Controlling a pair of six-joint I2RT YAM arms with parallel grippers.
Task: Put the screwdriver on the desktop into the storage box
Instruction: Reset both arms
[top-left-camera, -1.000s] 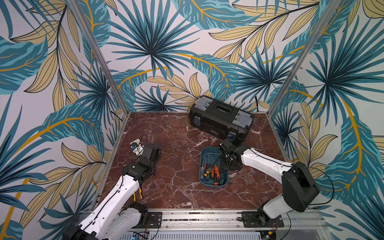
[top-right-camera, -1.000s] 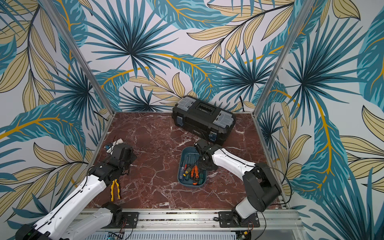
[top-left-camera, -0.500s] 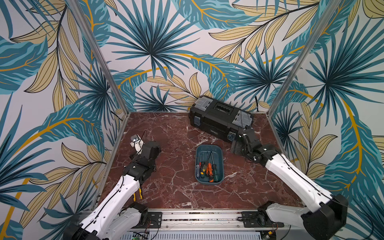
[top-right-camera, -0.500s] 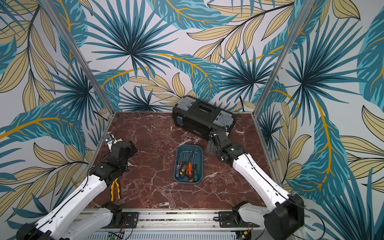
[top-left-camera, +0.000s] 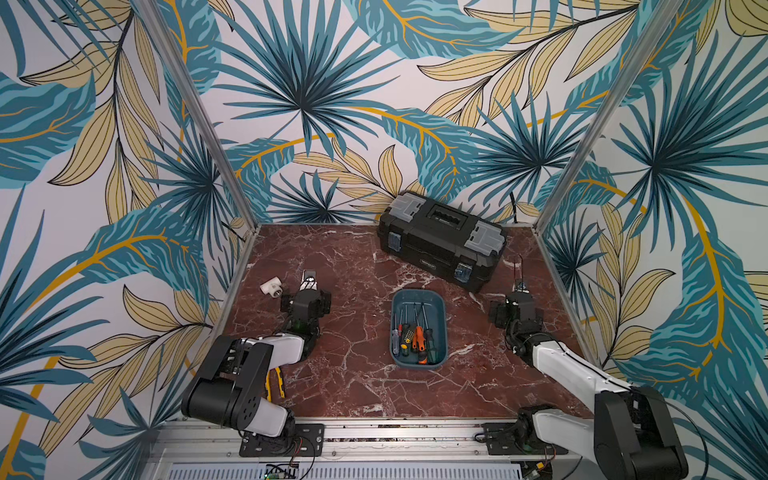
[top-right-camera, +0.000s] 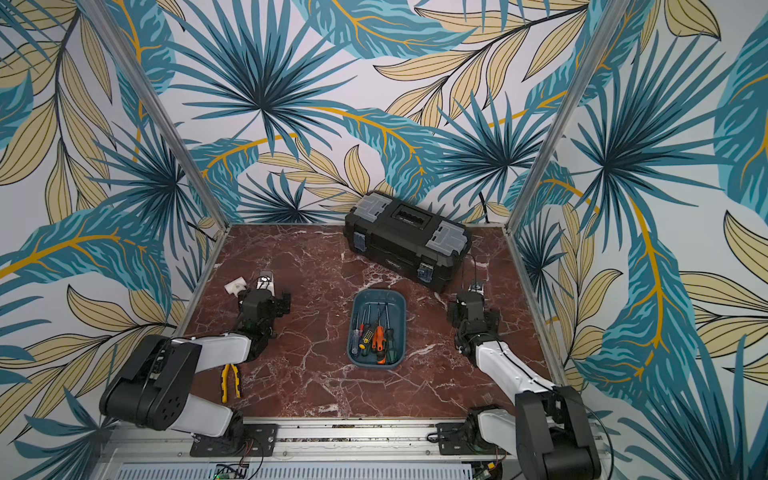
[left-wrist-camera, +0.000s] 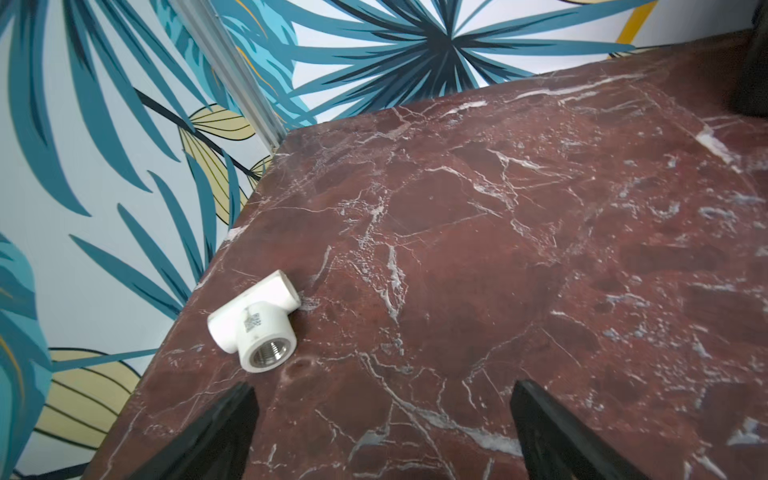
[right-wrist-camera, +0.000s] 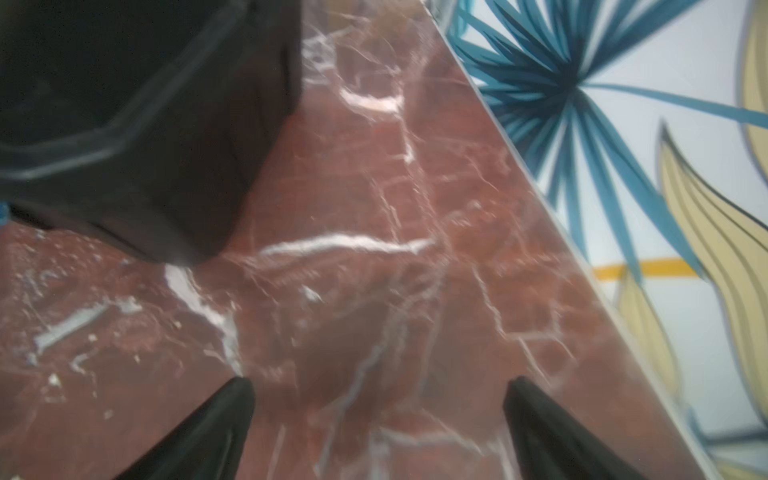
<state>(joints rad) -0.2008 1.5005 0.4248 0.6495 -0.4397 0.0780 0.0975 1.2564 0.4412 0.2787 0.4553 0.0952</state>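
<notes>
Your left gripper (left-wrist-camera: 380, 390) gapes empty beside a white tee fitting (left-wrist-camera: 255, 324); your right gripper (right-wrist-camera: 380, 384), blurred, seems spread and empty; screwdrivers (top-left-camera: 419, 337) lie in the storage box (top-left-camera: 419, 292) between them.

Robot test booth — leaf-print walls (top-left-camera: 299, 83), aluminium rails (top-left-camera: 395, 432).

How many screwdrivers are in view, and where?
4 screwdrivers that I can tell apart, all lying side by side in the box, handles toward its near end. The handles overlap, so another may be hidden. None shows on the desktop.
</notes>
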